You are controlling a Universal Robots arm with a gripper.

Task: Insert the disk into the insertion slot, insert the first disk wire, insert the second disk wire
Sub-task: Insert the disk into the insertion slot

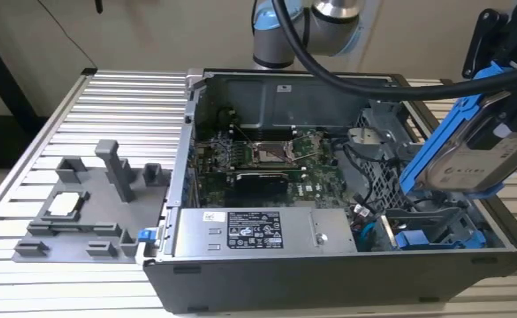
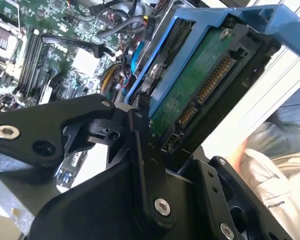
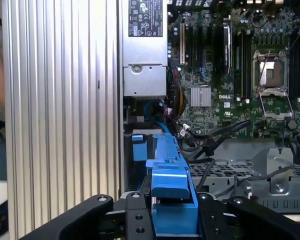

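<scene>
in the exterior view the pincer (image 1: 504,126) is closed tight on the disk (image 1: 470,156), gripping it by its broad flat faces. it holds the disk in the air at about three o'clock of the open computer case (image 1: 240,278). the disk hangs tilted, one end down, probably so it can be lined up with the insertion slot (image 1: 430,232). the slot lies below the disk at about five o'clock of the case, apart from it and not yet entered. the power supply (image 1: 249,232) sits at six o'clock and the motherboard (image 1: 267,156) in the middle. the case rests on a ribbed worktop (image 1: 108,99).

in the second wrist view a black finger (image 2: 140,135) presses the disk's side. the green circuit board (image 2: 200,85) and connector pins are bare, likely kept free for the wires.

in the first wrist view the disk (image 3: 167,170) stands edge-on between the fingers (image 3: 136,210), above the case.
</scene>
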